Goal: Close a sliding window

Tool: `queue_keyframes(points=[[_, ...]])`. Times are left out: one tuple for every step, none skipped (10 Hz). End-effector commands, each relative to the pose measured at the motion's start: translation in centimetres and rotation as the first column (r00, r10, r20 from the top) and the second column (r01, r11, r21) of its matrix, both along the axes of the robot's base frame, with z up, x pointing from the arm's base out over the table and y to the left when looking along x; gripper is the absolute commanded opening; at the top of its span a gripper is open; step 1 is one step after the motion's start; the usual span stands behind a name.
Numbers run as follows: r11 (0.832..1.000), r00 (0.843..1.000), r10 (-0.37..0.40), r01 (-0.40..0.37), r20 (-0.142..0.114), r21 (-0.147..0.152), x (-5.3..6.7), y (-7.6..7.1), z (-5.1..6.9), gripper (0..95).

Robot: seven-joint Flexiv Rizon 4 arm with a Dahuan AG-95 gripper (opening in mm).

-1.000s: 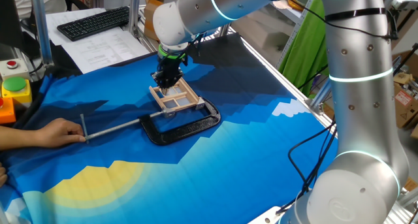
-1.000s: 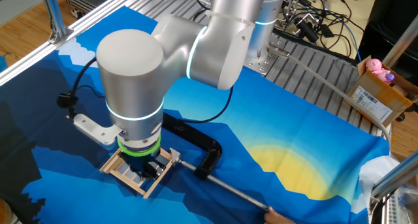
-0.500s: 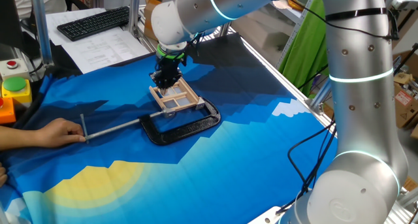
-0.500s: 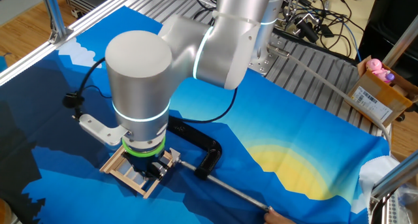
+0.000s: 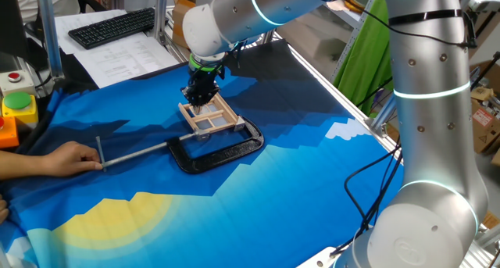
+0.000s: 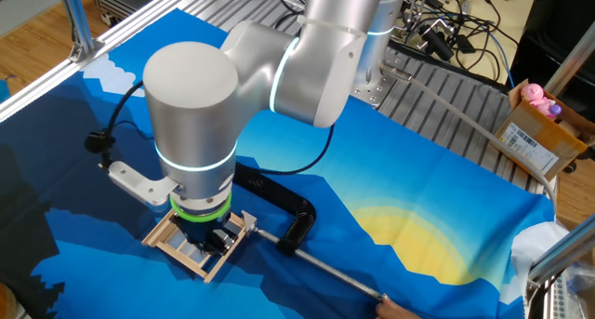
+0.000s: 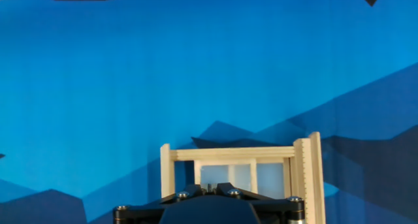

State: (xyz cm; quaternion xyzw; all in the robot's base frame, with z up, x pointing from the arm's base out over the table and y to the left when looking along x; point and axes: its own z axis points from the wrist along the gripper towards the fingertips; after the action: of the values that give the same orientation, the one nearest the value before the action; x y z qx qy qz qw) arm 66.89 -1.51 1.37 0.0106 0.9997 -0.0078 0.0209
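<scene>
The sliding window (image 5: 211, 119) is a small tan wooden frame with greyish panes. It lies flat on the blue cloth and is held by a black C-clamp (image 5: 223, 151). My gripper (image 5: 198, 97) points straight down onto the window's far end, with its fingers close together and touching the frame. In the other fixed view the wrist hides most of the window (image 6: 165, 235), and the gripper (image 6: 210, 238) sits on it. In the hand view the window's far rail (image 7: 235, 153) and two panes show just past the gripper (image 7: 209, 185), whose fingertips meet.
The clamp's metal rod (image 5: 137, 152) runs left to a person's hand (image 5: 55, 159) that holds its end. A yellow and red button box (image 5: 16, 104) and a keyboard (image 5: 113, 26) stand at the far left. A cardboard box (image 6: 544, 133) is at the other side.
The wrist has shifted slightly sideways and part of the way back over the window. The window, the clamp and the person's hand have stayed put.
</scene>
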Motion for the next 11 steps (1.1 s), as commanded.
queue_keyframes(points=[[1.0,1.0,0.001,-0.001,-0.003,0.007,0.2,0.1,-0.2,0.0],[1.0,1.0,0.001,-0.001,-0.002,0.008,0.2,0.1,-0.4,0.0],[1.0,1.0,0.002,-0.002,-0.005,0.01,0.2,0.2,-0.4,0.0],[1.0,1.0,-0.01,0.01,-0.007,0.015,0.2,0.8,0.0,0.0],[1.0,1.0,-0.015,0.015,-0.008,0.014,0.1,1.2,0.0,0.0],[1.0,1.0,-0.02,0.02,-0.005,0.016,-0.1,1.5,-0.2,0.0],[0.999,1.0,-0.029,0.029,0.0,0.016,-0.3,2.0,-0.7,0.0],[1.0,1.0,-0.029,0.029,-0.003,0.006,-0.3,2.3,-0.3,0.0],[1.0,1.0,-0.021,0.021,-0.016,0.004,-0.1,2.2,0.6,0.0],[1.0,1.0,-0.02,0.02,-0.016,0.008,0.0,2.1,1.1,0.0],[1.0,1.0,-0.018,0.018,-0.016,0.007,0.0,1.9,1.0,0.0]])
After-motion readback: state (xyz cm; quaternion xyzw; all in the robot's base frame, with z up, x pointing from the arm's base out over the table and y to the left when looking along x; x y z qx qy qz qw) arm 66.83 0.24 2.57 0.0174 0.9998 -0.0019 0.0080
